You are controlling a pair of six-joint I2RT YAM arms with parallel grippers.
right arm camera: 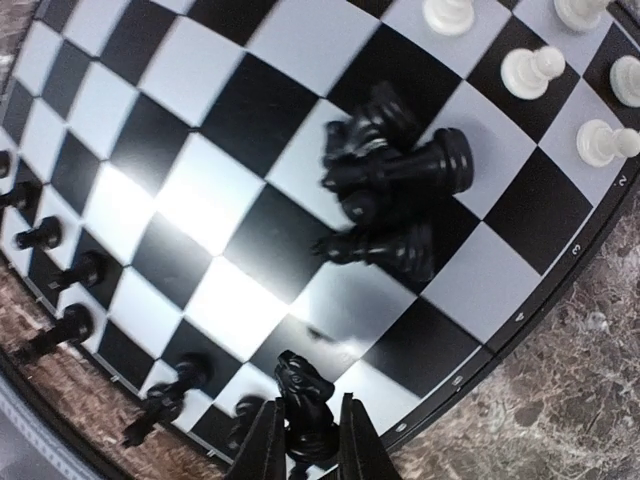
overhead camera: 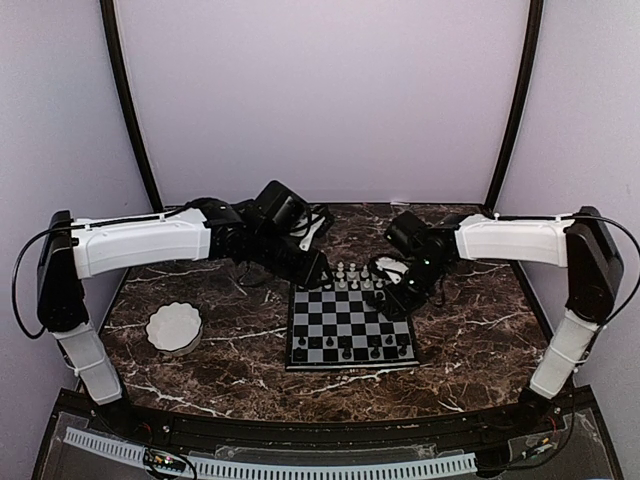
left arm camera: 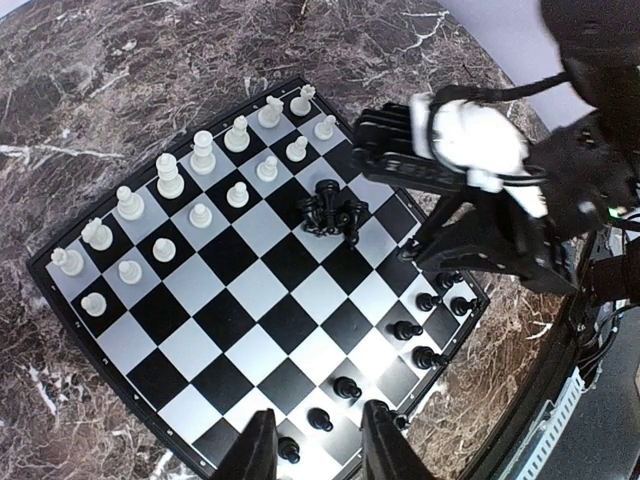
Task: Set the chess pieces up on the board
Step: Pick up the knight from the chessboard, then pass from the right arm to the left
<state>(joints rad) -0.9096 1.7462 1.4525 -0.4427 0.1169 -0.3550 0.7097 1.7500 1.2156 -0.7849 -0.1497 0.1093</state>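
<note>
Board (overhead camera: pixel 350 325) sits mid-table (overhead camera: pixel 480 330), between the two arms. White pieces (left arm camera: pixel 200 165) stand in two rows on its far side. Black pawns (overhead camera: pixel 345 350) stand in a row along the near side.

Top view: too coarse to tell piece types, and the right arm covers the board's far-right part.

Wrist views add a pile of black pieces (right arm camera: pixel 395 190), lying tumbled on the squares just in front of the white pawns, toward the right edge. Some touch or overlap each other.

Right gripper (right arm camera: pixel 308 425): fingers drawn close, clamped on both sides of a black knight (right arm camera: pixel 300 385). The knight is tilted, over squares near the board's right edge. Cannot tell whether its base touches the board.

Left gripper (left arm camera: pixel 318 415): fingers apart, gripping nothing, hovering above the board. Top view puts it by the far-left corner.

Bowl (overhead camera: pixel 174 327): white, left of the board, well apart from it.
</note>
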